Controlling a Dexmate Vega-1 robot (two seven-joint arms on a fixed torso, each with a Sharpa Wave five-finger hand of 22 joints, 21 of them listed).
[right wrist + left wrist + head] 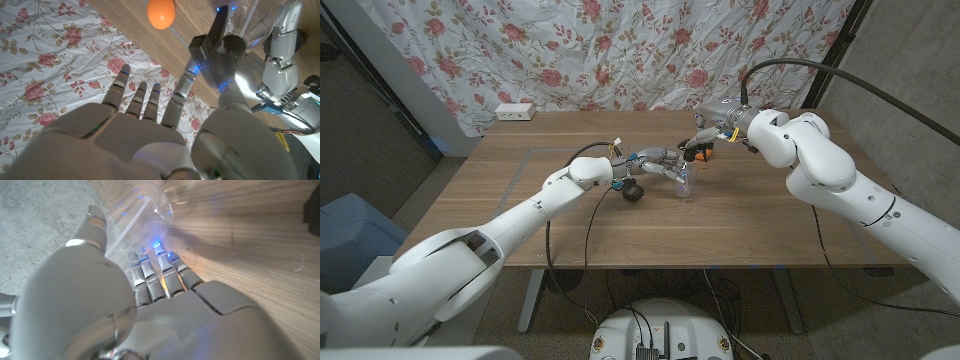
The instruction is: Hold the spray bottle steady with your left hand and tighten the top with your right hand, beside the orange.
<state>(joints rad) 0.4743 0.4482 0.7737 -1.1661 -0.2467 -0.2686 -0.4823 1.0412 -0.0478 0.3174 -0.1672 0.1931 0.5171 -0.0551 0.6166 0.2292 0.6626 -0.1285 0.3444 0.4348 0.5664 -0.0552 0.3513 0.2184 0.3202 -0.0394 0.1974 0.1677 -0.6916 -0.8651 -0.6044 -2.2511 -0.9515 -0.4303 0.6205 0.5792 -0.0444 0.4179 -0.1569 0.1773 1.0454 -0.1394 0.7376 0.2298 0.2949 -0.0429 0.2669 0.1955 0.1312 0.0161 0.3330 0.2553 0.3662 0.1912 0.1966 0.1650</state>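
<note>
1. A clear plastic spray bottle [683,180] is seen standing upright near the middle of the wooden table [760,225], its black trigger top [212,37] uppermost.
2. The bottle is gripped by the left hand [655,163], whose fingers [150,272] are wrapped against the clear wall in the left wrist view.
3. The right hand [705,140] is held at the trigger top; in the right wrist view its thumb lies against the black part while the other fingers [145,100] are spread apart and straight.
4. Whether the top is truly pinched cannot be told.
5. A round orange fruit [161,13] is seen just behind the bottle, towards the table's far edge.
6. A small dark round object [633,191] lies just beside the left wrist.
7. Wide bare wood is left between the bottle and the near edge, and to both sides.
8. A white power strip [514,111] is set at the far left corner, before a flowered curtain [620,50].
</note>
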